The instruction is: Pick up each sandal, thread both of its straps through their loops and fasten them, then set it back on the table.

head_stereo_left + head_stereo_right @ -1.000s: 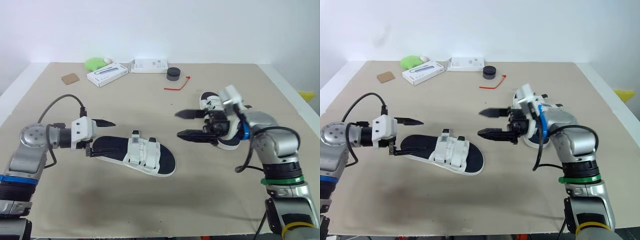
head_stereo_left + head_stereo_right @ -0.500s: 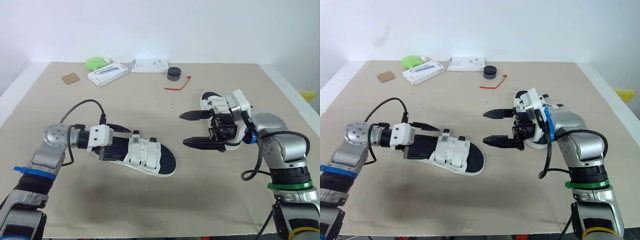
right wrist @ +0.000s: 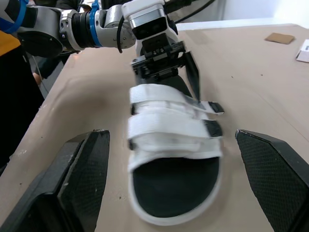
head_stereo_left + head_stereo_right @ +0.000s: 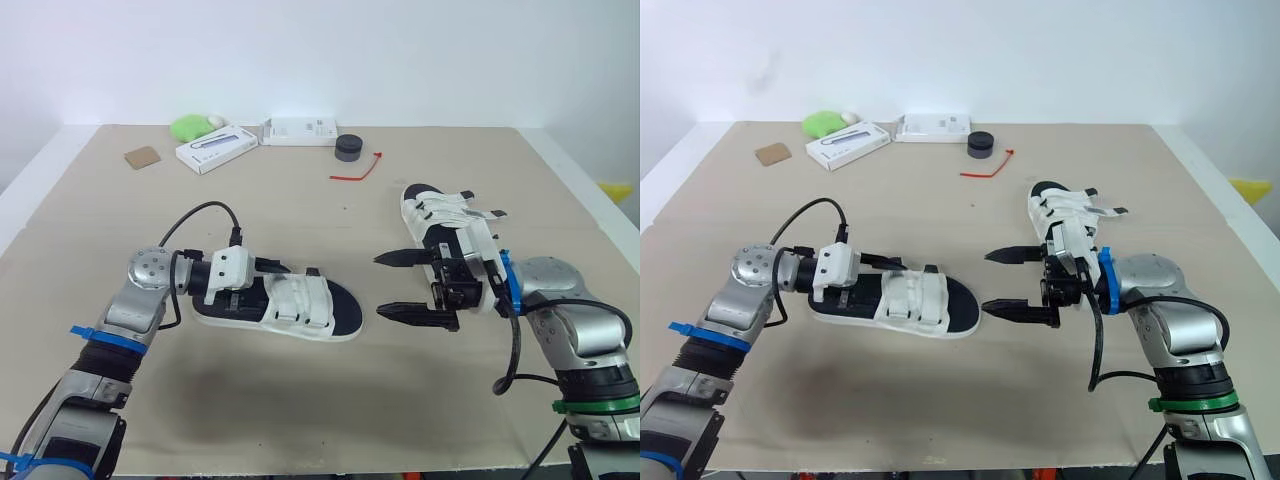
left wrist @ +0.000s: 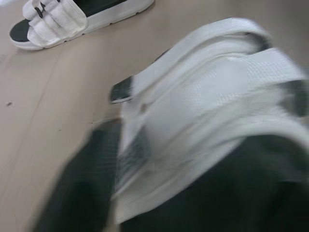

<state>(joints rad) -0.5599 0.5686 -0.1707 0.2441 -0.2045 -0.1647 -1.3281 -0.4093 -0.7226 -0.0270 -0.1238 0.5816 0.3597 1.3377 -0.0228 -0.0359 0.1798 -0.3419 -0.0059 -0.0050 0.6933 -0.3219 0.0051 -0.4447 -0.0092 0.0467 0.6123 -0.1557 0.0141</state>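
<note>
At mid-worktop [image 4: 300, 190], the near sandal [image 4: 300, 305] lies between both grippers.
Its toe points toward 3 o'clock. At its heel, the 9 o'clock end, sits the left gripper [image 4: 262, 280]; whether it has clamped on I cannot tell. Just off the toe, the right gripper [image 4: 380, 286] hangs wide open and empty. At 2 o'clock, apart, rests the second sandal [image 4: 440, 212].

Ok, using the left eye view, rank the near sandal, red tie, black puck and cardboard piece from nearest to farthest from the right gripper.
From the right gripper:
1. near sandal, just to its left, toe close by.
2. red tie, farther up the table.
3. black puck, just beyond the tie.
4. cardboard piece, toward the far left of the table.
</note>
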